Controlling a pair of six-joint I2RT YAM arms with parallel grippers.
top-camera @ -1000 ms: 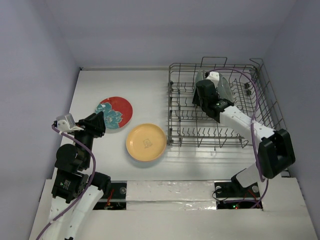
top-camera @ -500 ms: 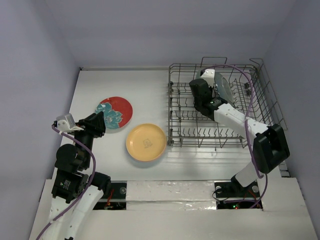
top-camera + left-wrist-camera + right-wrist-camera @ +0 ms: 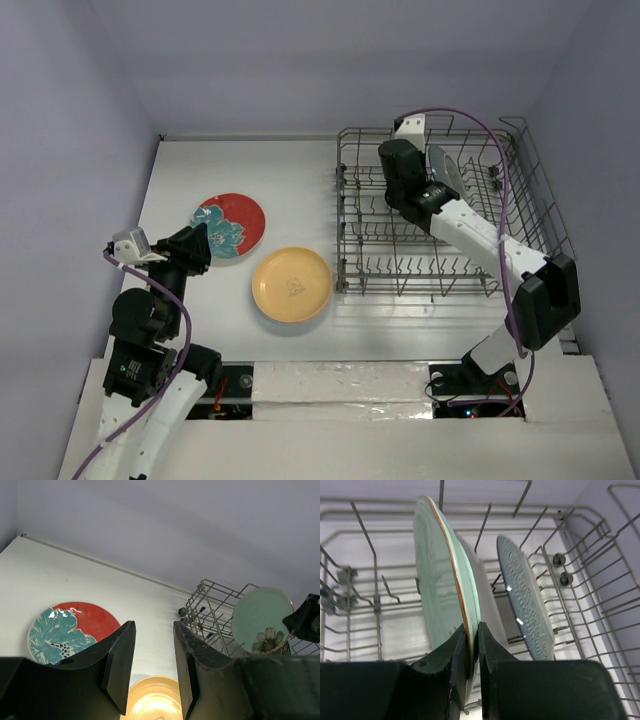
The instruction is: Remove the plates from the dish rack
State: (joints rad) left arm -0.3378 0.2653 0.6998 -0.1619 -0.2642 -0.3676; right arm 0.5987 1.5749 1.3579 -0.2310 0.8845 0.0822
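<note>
Gripping: right gripper (image 3: 471, 630) clamps mint green plate (image 3: 440, 575), far in dish rack (image 3: 342, 240).
Unloaded: floral plate (image 3: 232, 225), yellow plate (image 3: 291, 283), leftward.
Remaining: at least grey textured plate (image 3: 525, 595).
Idle: left gripper (image 3: 151, 630), parted, empty.

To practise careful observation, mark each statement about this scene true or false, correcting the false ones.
1. The right gripper clamps the mint green plate by its rim. True.
2. The left gripper holds the yellow plate. False: it is open and empty; that plate lies on the table.
3. The floral plate stands in the dish rack. False: it lies flat on the table.
4. A grey-blue plate stands beside the mint one. True.
</note>
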